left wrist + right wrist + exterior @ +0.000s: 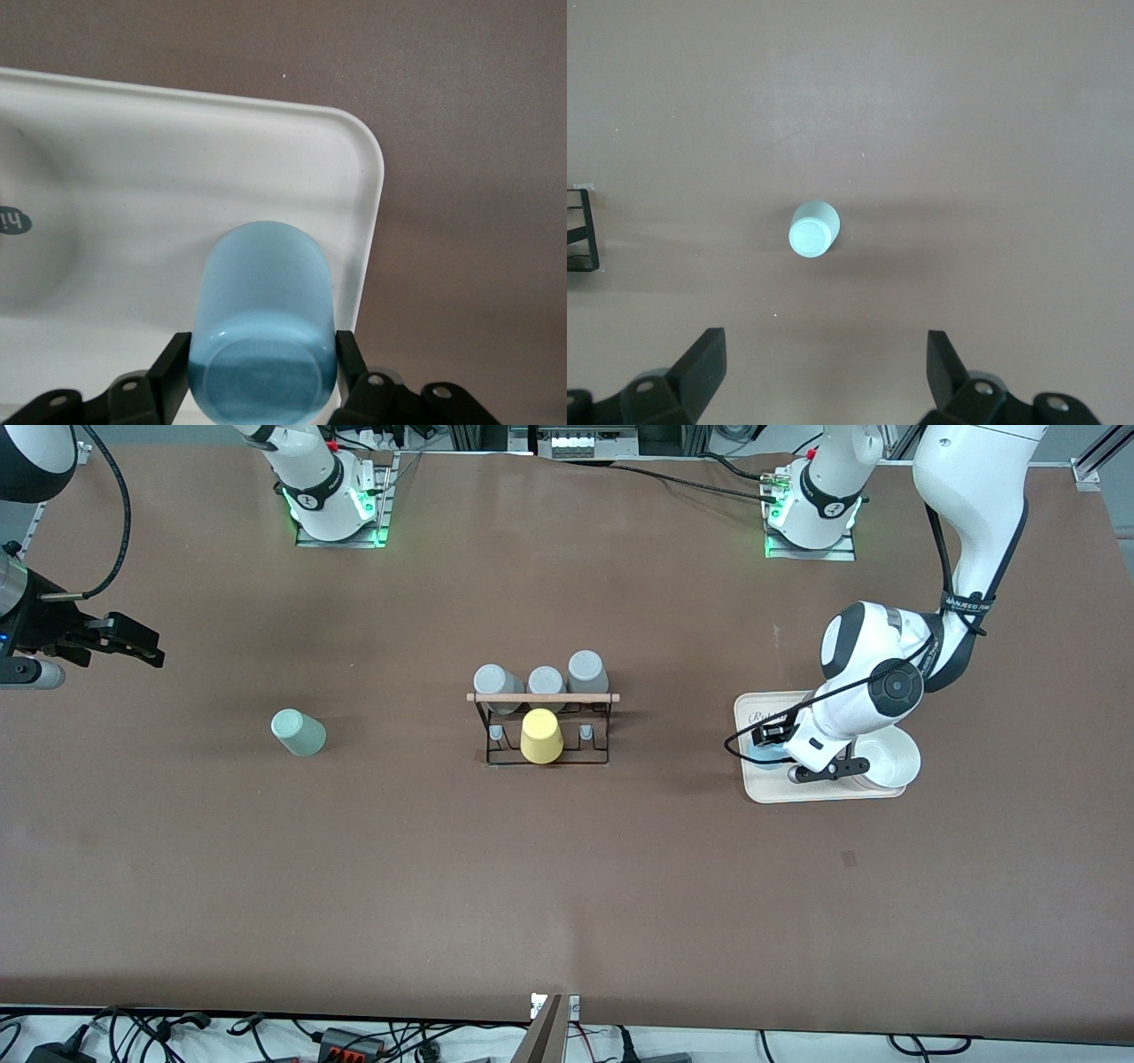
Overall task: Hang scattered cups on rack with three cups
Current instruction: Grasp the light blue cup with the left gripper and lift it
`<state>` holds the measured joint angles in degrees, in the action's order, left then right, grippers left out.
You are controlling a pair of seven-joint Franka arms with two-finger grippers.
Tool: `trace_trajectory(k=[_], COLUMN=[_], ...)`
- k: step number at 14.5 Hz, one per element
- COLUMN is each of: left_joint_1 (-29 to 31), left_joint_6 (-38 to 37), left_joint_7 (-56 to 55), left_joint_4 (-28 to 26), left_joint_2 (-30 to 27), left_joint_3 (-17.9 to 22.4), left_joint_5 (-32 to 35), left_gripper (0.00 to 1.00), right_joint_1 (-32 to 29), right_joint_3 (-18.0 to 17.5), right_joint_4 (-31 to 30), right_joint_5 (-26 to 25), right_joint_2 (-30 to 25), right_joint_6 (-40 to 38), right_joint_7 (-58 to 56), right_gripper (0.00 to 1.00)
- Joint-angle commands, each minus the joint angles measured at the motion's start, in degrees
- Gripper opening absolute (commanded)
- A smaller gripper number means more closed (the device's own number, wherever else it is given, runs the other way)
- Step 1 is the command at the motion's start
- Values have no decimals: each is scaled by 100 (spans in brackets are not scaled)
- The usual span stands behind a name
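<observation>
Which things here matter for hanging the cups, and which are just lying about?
In the job: light blue cup, clamped by the left gripper on the cream tray; mint green cup; rack; open right gripper.
Lying about: yellow cup, three grey cups, white bowl.

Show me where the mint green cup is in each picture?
Front view: the mint green cup stands on the brown table, toward the right arm's end, beside the rack.
Left wrist view: not in it.
Right wrist view: mid-picture, on bare table below the open right gripper.
Shared landmark: the rack, whose black corner shows at the right wrist view's edge.
</observation>
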<state>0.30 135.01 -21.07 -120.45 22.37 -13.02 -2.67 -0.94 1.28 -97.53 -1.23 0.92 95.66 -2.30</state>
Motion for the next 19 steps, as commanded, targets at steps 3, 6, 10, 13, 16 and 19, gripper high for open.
trace_trajectory(k=[3,6,10,13,16,19], left_joint_1=[40,23,-30,-48,-275,-776], left_joint_6=[-990,-1696,-1785,-1794,-1864,-2241], left_joint_7=[51,-255,-1475,-2442,-3243,-3911], left_joint_4=[677,1364,1883,2217,2683,3516], left_joint_2=[-119,-127,-154,-137,47,521], left_joint_3=[19,-25,-524,-1052,-1360,-1361], left_joint_5=[213,355,276,267,258,267], left_gripper=[45,45,46,46,45,46], right_joint_1=[-12,-3,-3,-20,-29,-20], right_joint_3=[-40,-40,-40,-40,-40,-49], right_joint_4=[-20,-11,-3,-2,-3,-2], right_joint_5=[-53,-53,-61,-61,-114,-237], right_joint_2=[22,31,110,137,172,224], right_joint_6=[23,23,58,137,208,217], right_joint_7=[63,54,54,36,36,45], right_gripper=[100,100,100,100,100,100])
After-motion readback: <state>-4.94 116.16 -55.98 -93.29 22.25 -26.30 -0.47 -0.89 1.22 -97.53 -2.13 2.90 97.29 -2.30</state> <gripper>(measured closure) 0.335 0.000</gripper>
